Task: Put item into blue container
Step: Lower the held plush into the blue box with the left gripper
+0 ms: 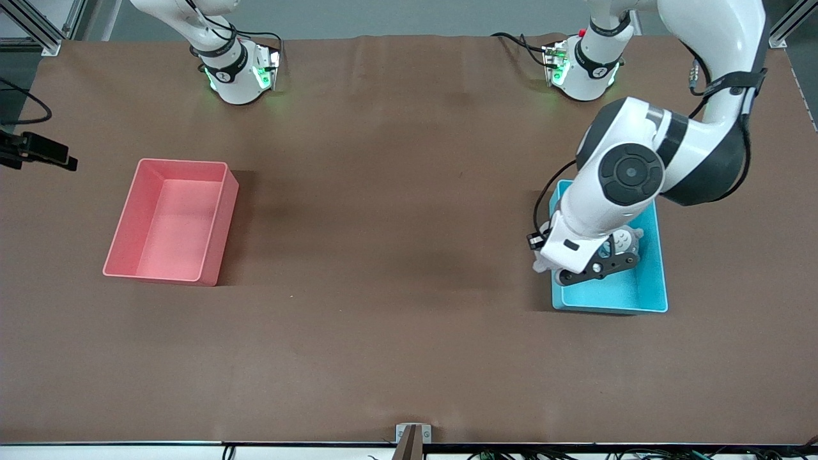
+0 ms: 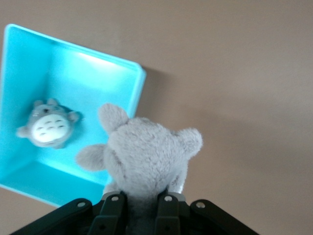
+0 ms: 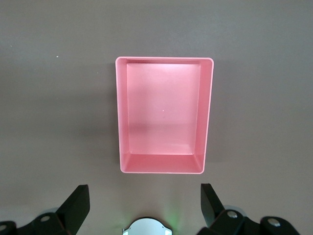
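Note:
My left gripper (image 1: 597, 263) hangs over the blue container (image 1: 607, 304), a light blue bin at the left arm's end of the table. In the left wrist view the left gripper (image 2: 142, 198) is shut on a grey plush toy (image 2: 146, 156), whose body fills the gap between the fingers. The toy hangs over the container's rim (image 2: 139, 83). A second, smaller grey plush with a white belly (image 2: 48, 125) lies inside the bin. My right gripper (image 3: 144, 205) waits open and empty, high above the pink bin.
An empty pink bin (image 1: 223, 223) of like size sits toward the right arm's end of the table; the right wrist view looks straight down into the pink bin (image 3: 208, 112). Brown table surface lies between the two bins. Both arm bases stand along the table's back edge.

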You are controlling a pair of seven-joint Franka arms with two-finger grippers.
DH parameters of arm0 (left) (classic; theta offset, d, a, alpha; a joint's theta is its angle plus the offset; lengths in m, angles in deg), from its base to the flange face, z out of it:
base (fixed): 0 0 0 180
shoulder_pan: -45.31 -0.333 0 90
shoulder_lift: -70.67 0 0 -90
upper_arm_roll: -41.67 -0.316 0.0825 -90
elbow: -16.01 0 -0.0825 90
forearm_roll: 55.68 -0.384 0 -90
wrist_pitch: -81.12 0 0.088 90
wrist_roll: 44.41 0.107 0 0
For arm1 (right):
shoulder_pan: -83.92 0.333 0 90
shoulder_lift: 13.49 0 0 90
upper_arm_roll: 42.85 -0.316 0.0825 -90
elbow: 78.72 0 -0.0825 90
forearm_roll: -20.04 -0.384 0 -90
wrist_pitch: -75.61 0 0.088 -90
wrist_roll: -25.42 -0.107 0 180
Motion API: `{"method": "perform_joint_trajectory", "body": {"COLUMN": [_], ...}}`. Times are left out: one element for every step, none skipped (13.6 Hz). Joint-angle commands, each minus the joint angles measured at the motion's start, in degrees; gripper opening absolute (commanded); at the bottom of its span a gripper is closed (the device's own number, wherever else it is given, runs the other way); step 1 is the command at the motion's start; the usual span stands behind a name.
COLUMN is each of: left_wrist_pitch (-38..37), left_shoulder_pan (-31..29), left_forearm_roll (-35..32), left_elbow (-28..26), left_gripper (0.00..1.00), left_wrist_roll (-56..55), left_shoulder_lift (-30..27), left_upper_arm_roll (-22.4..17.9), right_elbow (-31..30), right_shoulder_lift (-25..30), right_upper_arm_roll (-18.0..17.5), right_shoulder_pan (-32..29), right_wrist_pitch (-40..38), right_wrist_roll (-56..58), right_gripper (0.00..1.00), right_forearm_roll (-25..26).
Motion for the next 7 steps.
{"method": "perform_joint_trajectory", "body": {"left_wrist_pitch": [-3.1,-3.2,-3.2,-3.1,-3.1,-2.9,-2.3], "left_shoulder_pan": [-3.5,-4.8,-6.2,-8.1,-9.2,-10.0,-11.1], "left_forearm_roll": [1.0,1.0,0.9,0.8,0.9,0.9,0.9], "left_elbow": [-3.3,-5.1,-7.3,-9.1,-9.9,-11.4,-13.1], "left_gripper": [0.0,0.0,0.0,0.0,0.0,0.0,0.0], "left_wrist_roll": [4.7,5.7,7.3,8.5,9.3,9.6,9.6], "left_shoulder_lift": [-2.5,-3.2,-4.2,-4.6,-4.9,-5.0,-4.9], "left_upper_arm_roll": [0.5,0.5,0.5,0.5,0.5,0.5,0.5], "right_elbow": [-4.7,-4.9,-5.0,-5.0,-5.0,-4.9,-4.8], "right_shoulder_lift": [5.1,5.8,6.5,7.0,7.6,7.8,8.3], "right_upper_arm_roll": [0.0,0.0,-0.1,-0.1,-0.1,-0.1,-0.1], "right_shoulder_pan": [0.1,0.1,0.1,0.1,0.1,0.2,0.2], "right_wrist_pitch": [1.2,1.2,1.2,1.2,1.2,1.1,1.2], "right_wrist_roll": [0.9,0.9,0.9,0.9,0.9,0.9,1.0], "right_gripper": [1.0,1.0,1.0,1.0,1.0,1.0,1.0], "right_forearm_roll": [0.1,0.1,0.1,0.1,0.1,0.1,0.1]}}
